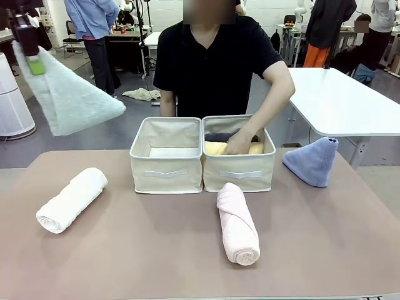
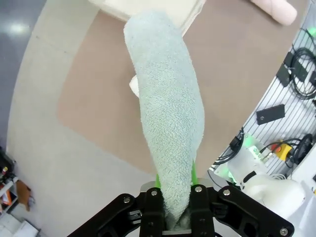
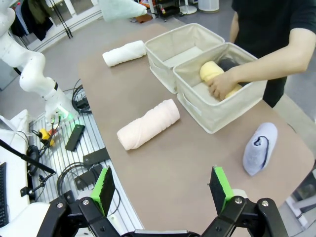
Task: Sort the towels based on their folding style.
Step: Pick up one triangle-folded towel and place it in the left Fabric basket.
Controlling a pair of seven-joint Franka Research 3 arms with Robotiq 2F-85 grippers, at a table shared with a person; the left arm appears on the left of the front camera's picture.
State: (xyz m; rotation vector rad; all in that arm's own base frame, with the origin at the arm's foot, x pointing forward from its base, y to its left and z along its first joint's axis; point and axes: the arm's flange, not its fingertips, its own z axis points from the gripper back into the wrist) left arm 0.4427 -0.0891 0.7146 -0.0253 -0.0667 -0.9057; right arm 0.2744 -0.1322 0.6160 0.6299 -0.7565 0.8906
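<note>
**A:** Where does the sorting stand?

**B:** Take the brown bench [image 1: 125, 269] first. It lies far below the left jaws and far below the right ones. Two beige fabric bins stand on it side by side. The right-hand bin [image 1: 239, 172], well ahead of the right jaws, holds a yellow terry roll [image 1: 215, 148] and a dark grey terry roll [image 1: 219, 135], with the person's hand [image 1: 239, 144] on them. The left-hand bin [image 1: 165, 164] looks unfilled.

**A:** And the arms?

**B:** The left jaws are clenched on the narrower end of the pale mint terry cone towel [image 1: 69, 100]. It hangs out past their tips, high off the bench. The right jaws are spread wide, gripping nothing.

**A:** What's loose?

**B:** A white terry roll [image 1: 72, 200] lies below the left jaws. A pink terry roll [image 3: 148, 123] and a periwinkle-blue terry cone [image 3: 259, 148] lie ahead of the right jaws, one to each side.

**A:** Next?

**B:** I'd judge cones belong in the left-hand bin. The mint one needs carrying over it, lowering and releasing.
</note>
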